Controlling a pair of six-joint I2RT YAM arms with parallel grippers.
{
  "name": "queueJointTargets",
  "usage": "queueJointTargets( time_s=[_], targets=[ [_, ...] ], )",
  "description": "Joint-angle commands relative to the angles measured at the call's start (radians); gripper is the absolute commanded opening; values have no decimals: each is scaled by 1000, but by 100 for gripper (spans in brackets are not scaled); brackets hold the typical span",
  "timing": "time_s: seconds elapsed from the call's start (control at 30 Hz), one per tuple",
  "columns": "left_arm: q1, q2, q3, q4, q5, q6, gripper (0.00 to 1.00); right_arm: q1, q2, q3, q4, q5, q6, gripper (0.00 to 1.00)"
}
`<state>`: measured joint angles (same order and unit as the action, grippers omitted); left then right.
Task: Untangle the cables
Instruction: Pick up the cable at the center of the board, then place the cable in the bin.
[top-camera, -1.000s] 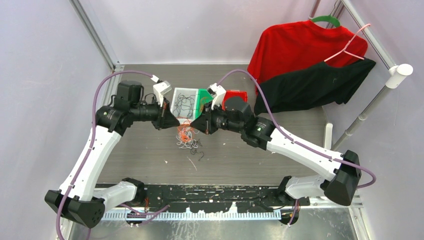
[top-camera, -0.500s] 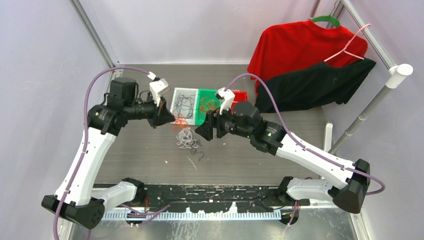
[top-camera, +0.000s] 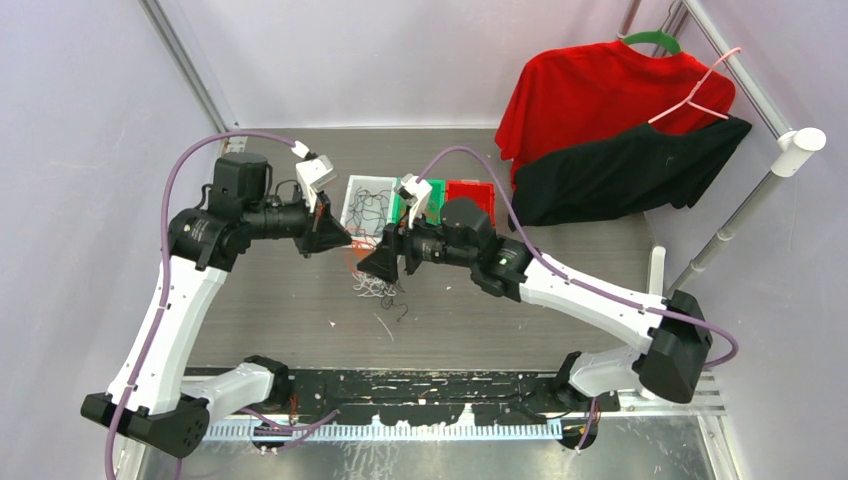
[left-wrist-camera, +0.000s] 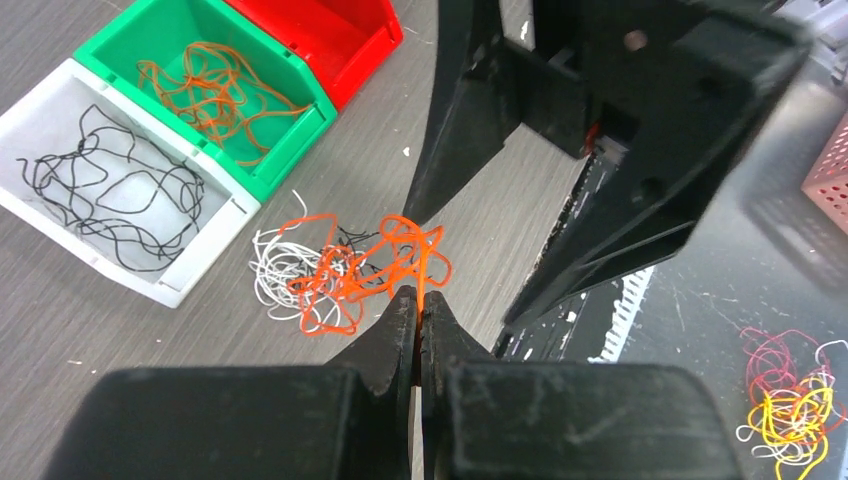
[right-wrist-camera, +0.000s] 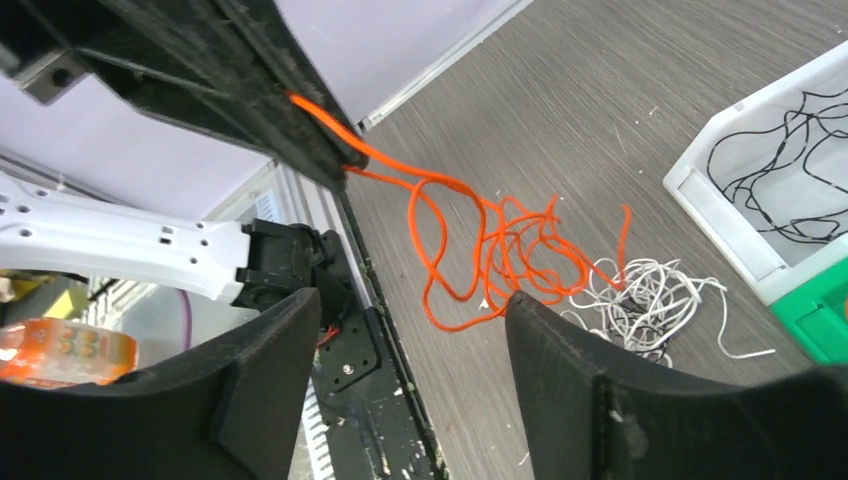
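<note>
Left tool (left-wrist-camera: 418, 300) is pressed tight together, and it's pinching an orange cable (left-wrist-camera: 380, 265) right at the fingertips, the strand caught in the seam between the two black fingers. From that pinch the orange cable runs down in loose loops to the bench (left-wrist-camera: 120, 320), landing just on the near side of the white bin (left-wrist-camera: 178, 288), that is, the side toward the arm bases. Right tool (right-wrist-camera: 410, 310) is spread wide, fingers well apart and nothing gripped between them; it hangs facing the left tool, above that same patch in front of the white bin. Through the gap, the wrist camera sees the orange loops and beyond them a small heap of white cables (right-wrist-camera: 640, 290), tangled up with the orange and lying just beside the white bin's near wall. A few dark strands are mixed into that heap, too fine to sort out. Inside the white bin lie black cables (left-wrist-camera: 110, 200), spread loosely over its floor. Touching the white bin on its right is the green bin (left-wrist-camera: 290, 105), with more orange cables (left-wrist-camera: 205, 85) in it, and past that, one further from the white bin, is the red bin (left-wrist-camera: 330, 30).
</note>
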<state>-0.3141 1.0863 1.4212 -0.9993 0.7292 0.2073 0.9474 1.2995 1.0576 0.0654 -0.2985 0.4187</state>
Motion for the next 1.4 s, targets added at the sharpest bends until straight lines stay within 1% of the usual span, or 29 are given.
queueJointTargets(
  time_s=[0.0,0.07,0.13,0.17,0.2,0.23,0.27,0.3,0.33,0.37,0.4,0.43,0.47,0.5,0.53,0.57,0.6,0.77,0.93,1.03,1.1,1.17,1.23,1.27,1.33,1.37],
  targets=[
    [2,-5,44,2,54,-33,0,7,51,86,55,-3,-27,65],
    [2,-3,48,7,61,-45,0,5,69,106,38,24,-32,54],
    [2,-2,50,10,64,-50,0,5,80,119,20,38,-48,46],
    [2,-1,51,10,66,-50,0,6,82,124,13,45,-56,40],
    [3,0,51,8,67,-49,0,6,82,125,6,60,-64,32],
    [3,0,50,8,65,-49,0,7,78,128,0,78,-75,21],
    [2,0,49,6,62,-46,0,6,73,128,-7,103,-83,8],
    [2,1,46,7,54,-43,0,6,66,128,-17,129,-95,2],
    [2,2,44,6,40,-39,2,5,60,128,-30,165,-116,1],
    [3,4,42,6,25,-34,7,2,54,128,-47,200,-136,1],
    [2,4,38,7,1,-29,22,-2,51,131,-64,233,-156,1],
    [2,6,36,7,-27,-25,46,-15,55,138,-88,268,-173,1],
    [3,7,32,7,-55,-17,65,-32,63,145,-113,299,-190,1],
    [3,9,27,6,-85,-3,81,-53,75,157,-137,329,-202,1],
    [3,10,23,7,-122,6,92,-76,89,165,-155,353,-208,1],
    [2,11,19,7,-146,14,97,-100,107,174,-171,373,-217,1],
    [2,13,18,9,-169,19,100,-121,126,187,-180,399,-224,1],
    [2,18,25,-28,-204,43,100,-211,243,247,-190,479,-282,1],
    [2,4,29,-42,-216,65,100,-278,414,360,-253,484,-274,1],
    [2,1,38,-50,-224,68,100,-291,534,435,-301,500,-251,1],
    [2,2,44,-56,-227,78,100,-291,604,497,-369,520,-218,1],
    [2,0,44,-58,-231,89,100,-291,652,546,-418,535,-186,1],
    [3,-1,43,-58,-236,96,99,-291,671,563,-429,557,-157,2],
    [3,-1,43,-58,-238,99,100,-292,675,565,-433,567,-149,8],
    [3,1,45,-59,-240,102,99,-291,676,570,-443,594,-140,33],
    [2,0,45,-58,-241,102,100,-292,669,572,-448,604,-138,43]
  ],
)
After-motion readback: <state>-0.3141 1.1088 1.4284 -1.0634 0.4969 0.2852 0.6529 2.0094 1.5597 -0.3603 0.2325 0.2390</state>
